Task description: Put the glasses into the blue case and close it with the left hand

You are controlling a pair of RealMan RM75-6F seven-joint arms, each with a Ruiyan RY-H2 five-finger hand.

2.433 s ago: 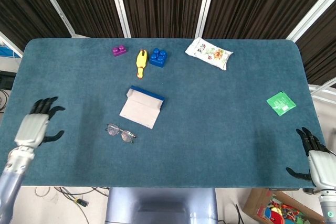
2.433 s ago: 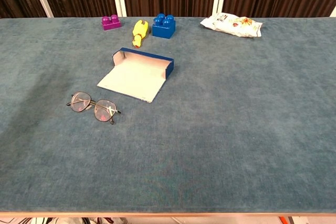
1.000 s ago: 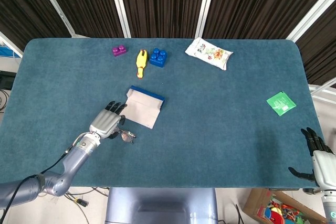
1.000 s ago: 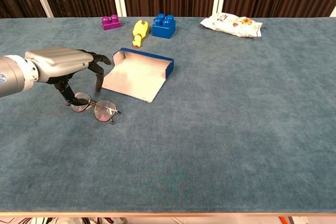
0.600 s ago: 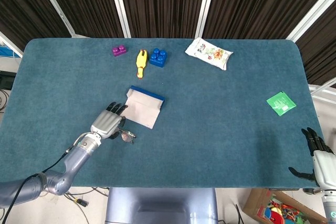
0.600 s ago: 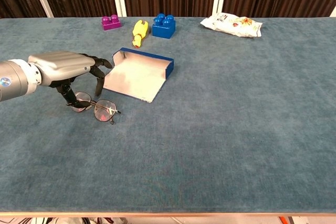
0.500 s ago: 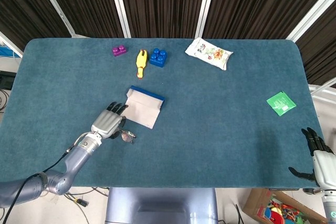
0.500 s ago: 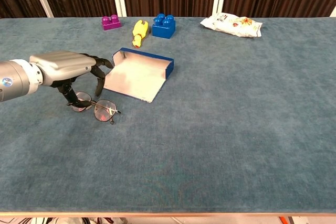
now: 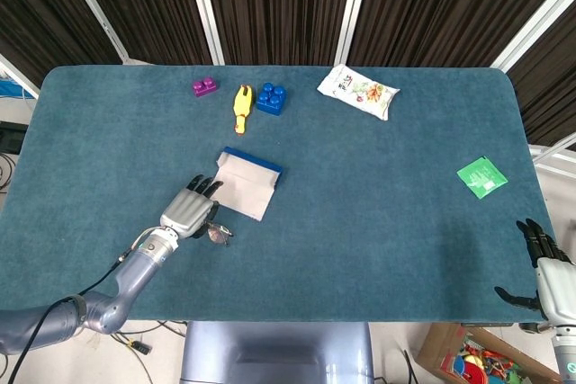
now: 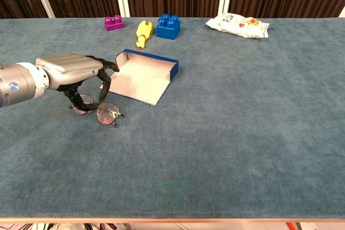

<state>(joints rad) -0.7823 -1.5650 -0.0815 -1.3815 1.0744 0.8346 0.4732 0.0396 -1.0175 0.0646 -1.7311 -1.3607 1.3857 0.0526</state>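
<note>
The wire-rimmed glasses (image 10: 102, 111) lie flat on the blue cloth, just in front of the open blue case (image 10: 141, 76), whose pale lining faces up. In the head view the glasses (image 9: 216, 235) peek out at the right of my left hand (image 9: 189, 209). My left hand (image 10: 73, 71) hangs palm down over the left lens, fingers curled downward and apart, the thumb reaching the cloth by the left lens; I see no grip on the frame. My right hand (image 9: 544, 267) sits off the table's near right corner, fingers spread, holding nothing.
Along the far edge stand a purple brick (image 10: 113, 22), a yellow toy (image 10: 142, 33), a blue brick (image 10: 168, 26) and a snack bag (image 10: 237, 25). A green packet (image 9: 481, 177) lies at the right side.
My left hand came in from the table's left edge to above the glasses, then edged slightly right toward the case. The glasses, the case and my right hand have stayed put.
</note>
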